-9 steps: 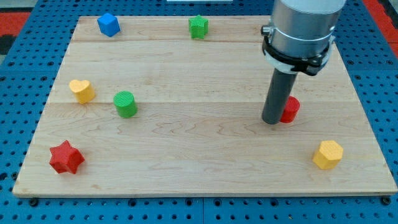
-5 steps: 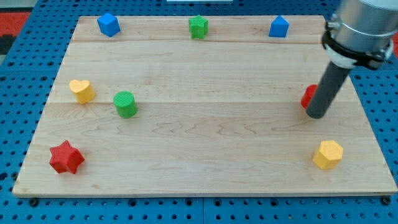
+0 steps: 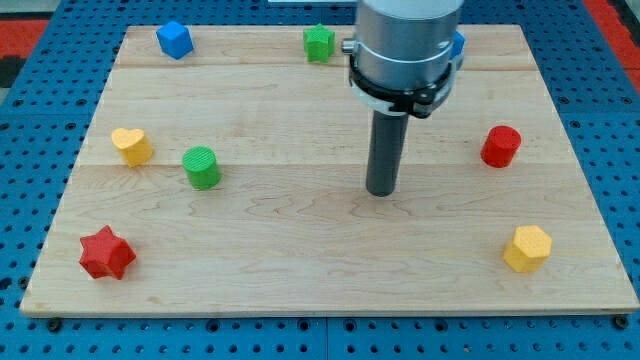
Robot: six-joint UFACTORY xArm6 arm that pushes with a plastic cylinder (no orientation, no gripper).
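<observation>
In the camera view, my tip (image 3: 381,191) rests on bare wood near the middle of the board (image 3: 300,250), touching no block; being a plain rod, it has nothing to clench or release and holds nothing. Nearest is the red cylinder (image 3: 501,146), well apart at about two o'clock from the tip. The green cylinder (image 3: 202,167) sits off at nine o'clock, the yellow heart (image 3: 131,146) beyond it. The yellow hexagonal block (image 3: 527,248) lies at four o'clock, the red star (image 3: 106,252) at eight. Along the top edge stand the blue cube (image 3: 174,39), a green block (image 3: 319,42), and a blue block (image 3: 458,44) mostly hidden behind the arm.
</observation>
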